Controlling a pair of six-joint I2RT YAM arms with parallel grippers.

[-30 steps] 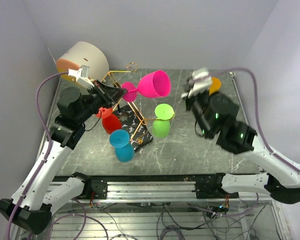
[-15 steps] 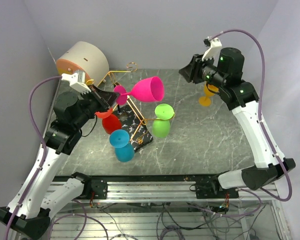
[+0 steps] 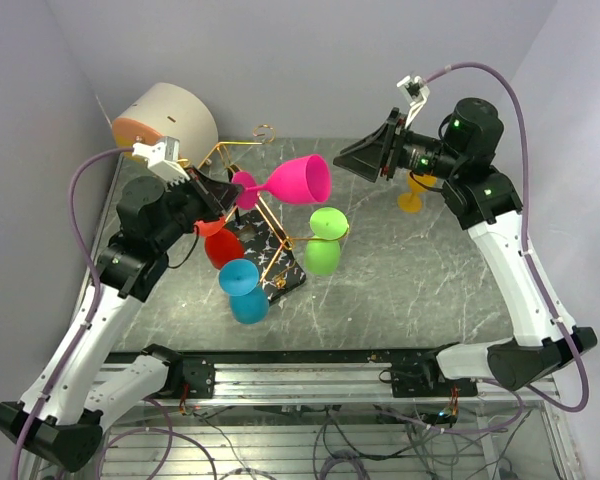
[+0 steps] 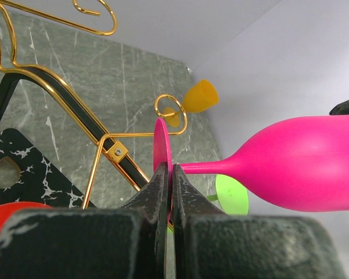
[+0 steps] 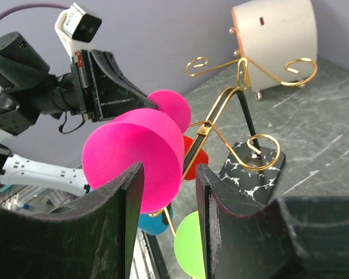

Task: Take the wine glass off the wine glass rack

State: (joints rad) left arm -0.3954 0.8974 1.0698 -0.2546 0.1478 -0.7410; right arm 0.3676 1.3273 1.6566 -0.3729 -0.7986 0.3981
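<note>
While left gripper (image 3: pixel 239 191) pinches pink glass (image 3: pixel 302 180), right gripper (image 3: pixel 348 160) gapes; marble table (image 3: pixel 410 270), lilac walls (image 3: pixel 320 60).

Top cam: high behind the arm bases, looking down. Left wrist: close on pink glass (image 4: pixel 302 163), facing right. Right wrist: farther, facing left. All three share glass and rack (image 4: pixel 116 152).

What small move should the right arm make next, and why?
Probably ease the open right gripper forward around the bowl of the pink glass. The left gripper holds the glass sideways by its foot, and the bowl points toward the right fingers.
</note>
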